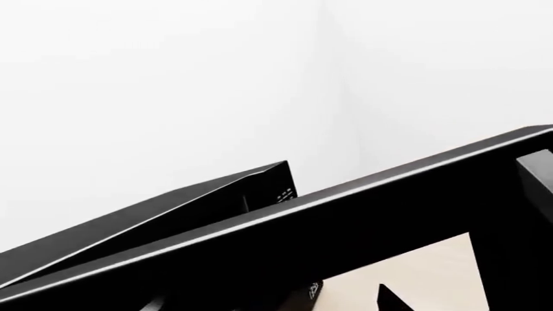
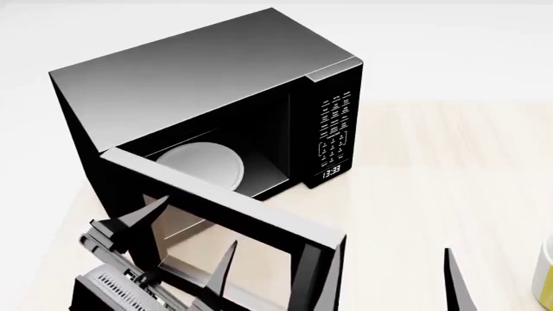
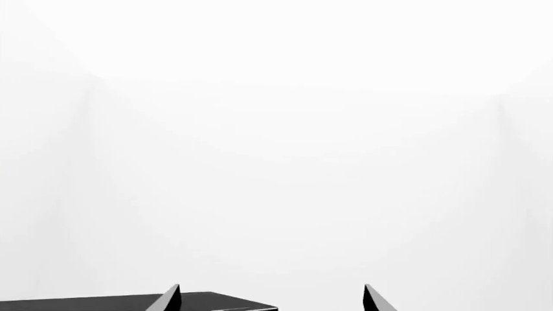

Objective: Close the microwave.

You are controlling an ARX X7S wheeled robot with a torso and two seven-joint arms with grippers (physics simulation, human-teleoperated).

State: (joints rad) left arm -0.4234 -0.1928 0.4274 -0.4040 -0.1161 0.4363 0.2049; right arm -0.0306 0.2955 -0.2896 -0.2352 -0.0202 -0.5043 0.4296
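Your microwave (image 2: 207,84) sits on the pale wooden table (image 2: 449,168), toward the far left of it, with its keypad (image 2: 335,129) and clock (image 2: 331,172) facing you on the right of the front. The clock reads 13:33. The door (image 2: 233,223) stands wide open, swung out toward you on its left hinge, so you look past its top edge into the dark cavity, where the white turntable plate (image 2: 201,165) lies flat. Through the door's glass window you see the table behind it.

Your left gripper (image 2: 186,259) is at the door, on the near side of it. Its 2 dark fingers (image 2: 142,217) are spread apart, 1 near the hinge side and 1 toward the middle of the window, and nothing is held between them. Whether they touch the door you cannot tell from here. The left wrist view shows the door's top edge running across close in front of the camera, with the microwave's top corner beyond it against white walls.

Of your right gripper (image 3: 271,297), the head view shows both finger tips at the bottom edge, 1 close beside the door in the picture and 1 well to the right of it. The right wrist view shows its 2 fingers apart and empty, pointing at the white wall, with the microwave's top just visible low down.

A pale yellow mug (image 2: 544,275) sits at the far right edge of the table.
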